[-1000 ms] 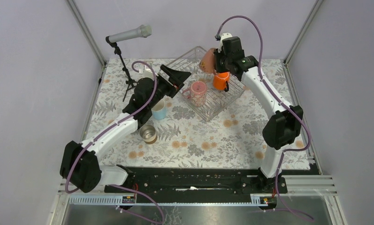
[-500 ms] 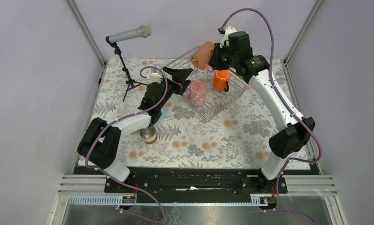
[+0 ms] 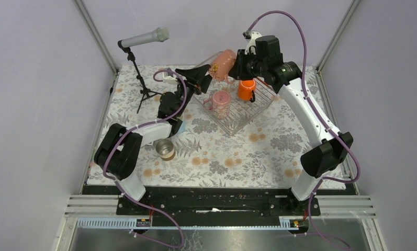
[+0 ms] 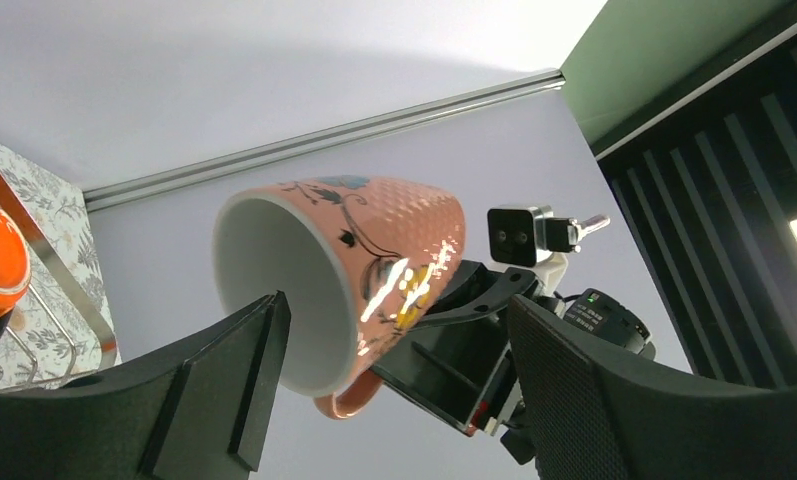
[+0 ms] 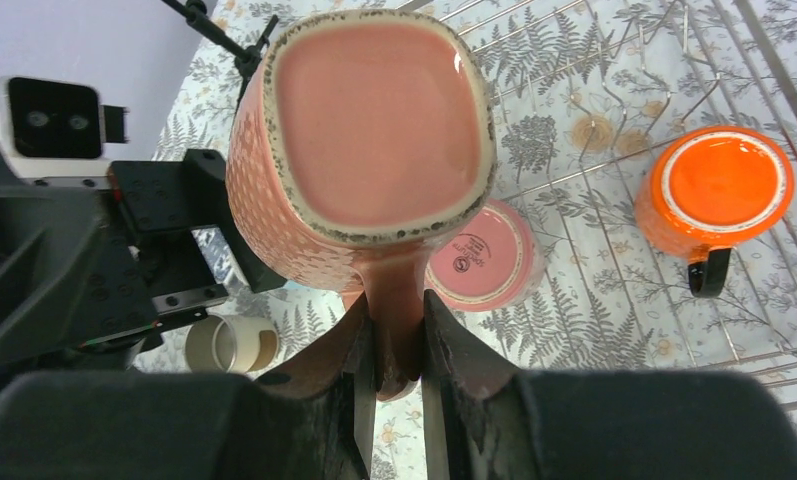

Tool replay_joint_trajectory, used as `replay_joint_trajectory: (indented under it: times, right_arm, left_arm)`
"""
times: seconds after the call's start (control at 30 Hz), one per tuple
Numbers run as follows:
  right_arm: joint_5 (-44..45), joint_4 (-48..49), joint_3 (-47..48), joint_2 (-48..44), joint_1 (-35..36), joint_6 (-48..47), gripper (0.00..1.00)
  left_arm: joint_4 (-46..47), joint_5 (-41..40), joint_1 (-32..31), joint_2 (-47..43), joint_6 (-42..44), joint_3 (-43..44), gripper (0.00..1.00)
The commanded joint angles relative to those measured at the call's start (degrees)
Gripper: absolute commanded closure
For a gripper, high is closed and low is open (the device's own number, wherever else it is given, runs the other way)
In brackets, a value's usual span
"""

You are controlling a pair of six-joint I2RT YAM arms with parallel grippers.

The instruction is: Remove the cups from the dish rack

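Note:
My right gripper (image 3: 235,66) is shut on the handle of the salmon-pink mug (image 3: 223,61) and holds it on its side in the air above the dish rack's (image 3: 238,124) far left corner. In the right wrist view the fingers (image 5: 359,350) clamp the handle below the mug's base (image 5: 384,130). My left gripper (image 3: 204,77) is open just left of the mug, its jaws either side of the white mouth (image 4: 304,290) without touching. The orange mug (image 3: 246,89) and the translucent pink mug (image 3: 221,103) stand in the rack. The steel cup (image 3: 165,149) and the light blue mug (image 3: 178,127) are on the table.
A microphone on a black stand (image 3: 142,78) stands at the far left of the floral table (image 3: 237,157). The left arm covers most of the light blue mug. The enclosure's walls and metal posts close in the back and sides.
My right gripper has lifted the salmon-pink mug out of the rack and carried it left. My left gripper has risen and swung toward the mug's mouth.

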Motion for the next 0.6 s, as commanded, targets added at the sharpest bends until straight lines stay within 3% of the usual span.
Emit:
replay_joint_trajectory:
  times: [0.0,0.27,0.57]
  right_arm:
    - [-4.6,5.3,1.6,-4.9,0.4,1.9,1.00]
    - [-10.7,5.4,2.0,-4.7,0.4,2.0,1.00]
    - [-17.1,5.4,2.0,-5.5,-1.1,2.8,1.00]
  left_arm:
    - [9.6,1.8,0.3,1.2,-2.8,2.0,0.17]
    - [19.7,4.5,0.4,2.3,-6.8,3.7,0.31]
    - [25.1,6.5,0.3,2.9,-10.8,3.1,0.60]
